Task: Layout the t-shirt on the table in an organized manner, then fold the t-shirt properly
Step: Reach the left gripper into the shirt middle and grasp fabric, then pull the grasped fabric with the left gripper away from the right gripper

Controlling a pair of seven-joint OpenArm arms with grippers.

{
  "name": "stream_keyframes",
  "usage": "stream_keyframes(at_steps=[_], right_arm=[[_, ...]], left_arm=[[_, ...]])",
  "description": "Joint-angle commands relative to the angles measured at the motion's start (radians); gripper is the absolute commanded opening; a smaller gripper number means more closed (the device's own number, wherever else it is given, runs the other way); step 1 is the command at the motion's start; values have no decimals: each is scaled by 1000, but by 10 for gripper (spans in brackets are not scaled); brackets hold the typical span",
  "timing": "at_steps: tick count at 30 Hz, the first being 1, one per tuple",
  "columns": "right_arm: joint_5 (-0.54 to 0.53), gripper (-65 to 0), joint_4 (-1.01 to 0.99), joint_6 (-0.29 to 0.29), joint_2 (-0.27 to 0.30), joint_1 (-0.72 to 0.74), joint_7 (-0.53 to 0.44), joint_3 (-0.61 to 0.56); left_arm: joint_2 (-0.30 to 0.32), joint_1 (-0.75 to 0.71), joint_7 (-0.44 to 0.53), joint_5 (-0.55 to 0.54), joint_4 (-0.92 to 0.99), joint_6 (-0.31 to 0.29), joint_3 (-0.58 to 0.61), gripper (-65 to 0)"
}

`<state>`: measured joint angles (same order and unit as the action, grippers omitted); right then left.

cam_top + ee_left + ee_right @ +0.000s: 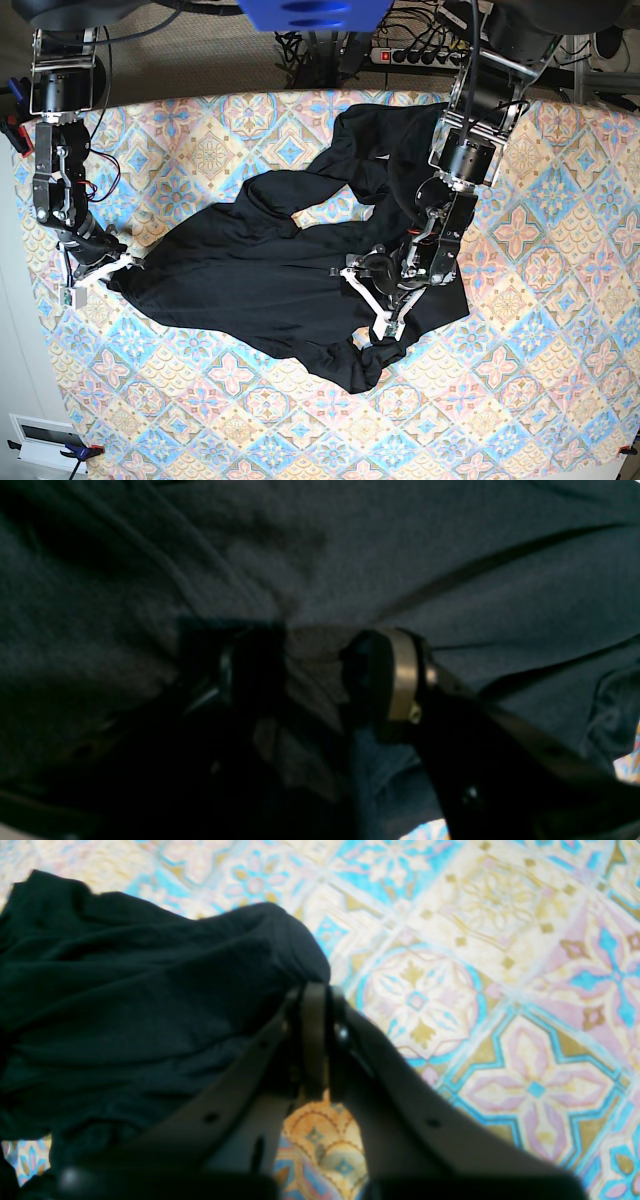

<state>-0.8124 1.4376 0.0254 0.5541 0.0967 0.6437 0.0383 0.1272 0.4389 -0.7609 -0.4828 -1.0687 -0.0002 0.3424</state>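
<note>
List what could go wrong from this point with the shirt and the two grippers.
1. The left gripper stands open with a fold of the plain black long-sleeved t-shirt between its fingers; lifting could snag it.
2. The right gripper is shut at the shirt's edge; a pull could slip off or bunch it.
3. The shirt lies crumpled on the pastel floral-tiled table; folding now would trap wrinkles.

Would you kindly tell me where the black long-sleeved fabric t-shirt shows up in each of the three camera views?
Left wrist: the black long-sleeved fabric t-shirt fills nearly the whole picture, beneath the open left pincer.
Right wrist: it fills the left half, its edge at the shut right pincer.
Base: it sprawls across the middle.
Shared landmark: the pastel floral-tiled table, seen at the left wrist's lower right and the right wrist's right.
</note>
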Motion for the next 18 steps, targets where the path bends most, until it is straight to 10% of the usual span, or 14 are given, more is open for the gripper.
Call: stream_keyframes(at_steps=[1,10,18], right_arm=[[-5,-650,15,6,24,22,-25,12],[-5,-650,-42,6,24,22,-25,12],[-5,-650,-51,6,24,71,-26,13]], left_arm=[[4,21,-1,12,-11,6,-1,-324],[53,22,-81,9,-12,4,-6,-650],[159,-18,-78,-3,-21,1,-7,-650]])
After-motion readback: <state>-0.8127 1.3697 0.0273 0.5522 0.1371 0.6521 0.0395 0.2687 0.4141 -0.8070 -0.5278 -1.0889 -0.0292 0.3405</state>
